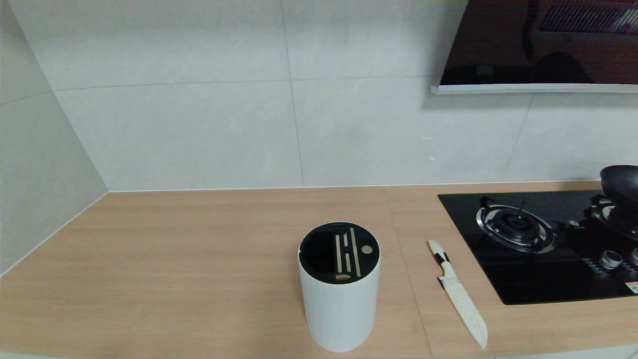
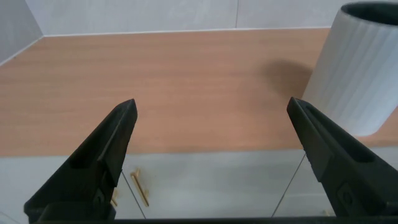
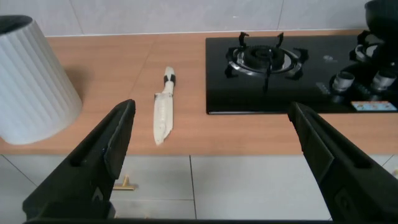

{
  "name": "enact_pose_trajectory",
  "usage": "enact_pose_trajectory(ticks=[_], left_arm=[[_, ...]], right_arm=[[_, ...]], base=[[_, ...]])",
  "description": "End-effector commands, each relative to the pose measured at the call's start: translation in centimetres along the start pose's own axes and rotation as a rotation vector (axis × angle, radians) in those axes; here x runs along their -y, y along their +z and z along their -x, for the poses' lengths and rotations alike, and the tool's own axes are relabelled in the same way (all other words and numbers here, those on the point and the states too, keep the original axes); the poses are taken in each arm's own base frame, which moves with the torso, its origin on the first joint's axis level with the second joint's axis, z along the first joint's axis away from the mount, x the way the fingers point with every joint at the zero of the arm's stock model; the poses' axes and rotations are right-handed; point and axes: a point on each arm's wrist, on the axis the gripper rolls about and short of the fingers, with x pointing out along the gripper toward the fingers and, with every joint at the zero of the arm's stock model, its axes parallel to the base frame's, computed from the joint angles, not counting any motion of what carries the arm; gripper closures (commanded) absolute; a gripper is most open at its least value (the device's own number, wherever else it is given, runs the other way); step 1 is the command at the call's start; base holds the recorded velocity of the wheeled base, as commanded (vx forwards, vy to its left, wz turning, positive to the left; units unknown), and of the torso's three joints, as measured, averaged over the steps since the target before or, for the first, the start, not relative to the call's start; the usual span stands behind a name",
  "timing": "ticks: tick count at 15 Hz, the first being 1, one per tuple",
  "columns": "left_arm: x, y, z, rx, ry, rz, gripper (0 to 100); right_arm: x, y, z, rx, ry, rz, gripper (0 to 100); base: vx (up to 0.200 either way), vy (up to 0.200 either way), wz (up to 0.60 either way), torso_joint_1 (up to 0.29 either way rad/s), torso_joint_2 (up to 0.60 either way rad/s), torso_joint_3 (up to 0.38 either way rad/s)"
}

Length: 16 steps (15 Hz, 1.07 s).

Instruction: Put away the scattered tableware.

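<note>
Lying flat on desk [image 1: 199,259]: knife [image 1: 457,293], between white holder [image 1: 339,286] and stove [image 1: 538,249]; left gripper [image 2: 211,107], right gripper [image 3: 212,107] both spread wide, empty.

Ribbed white holder [image 1: 340,299] at lower centre is sporting a black top; the knife [image 1: 454,295] to its right is looking cream with a black band, the counter [image 1: 174,259] showing pale wood grain.

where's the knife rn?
In the head view, the knife lies flat on the counter, right of centre, between the white holder and the stove, handle toward the wall.
</note>
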Motion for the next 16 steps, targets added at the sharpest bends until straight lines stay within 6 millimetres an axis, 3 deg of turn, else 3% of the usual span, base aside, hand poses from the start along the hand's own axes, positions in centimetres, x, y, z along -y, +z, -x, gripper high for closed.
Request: enact_pose_trajectory(ticks=[1,14,15,16], left_arm=[[0.0,0.0,0.0,-0.002,0.001,0.0,0],[0.0,0.0,0.0,-0.002,0.001,0.0,0],[0.0,0.0,0.0,-0.002,0.001,-0.002,0],[0.0,0.0,0.0,-0.002,0.001,-0.002,0]], right_arm=[[0.0,0.0,0.0,-0.001,0.001,0.0,0],[0.0,0.0,0.0,-0.001,-0.021,0.02,0],[0.1,0.2,0.0,0.014,-0.036,0.029,0],[0.0,1.8,0.3,0.114,-0.031,0.023,0]], base=[[0.0,0.0,0.0,0.08,-0.15,-0.066],[0.0,0.0,0.0,0.002,0.0,-0.002],[0.0,0.0,0.0,0.0,0.0,0.0],[0.0,0.0,0.0,0.0,0.0,0.0]])
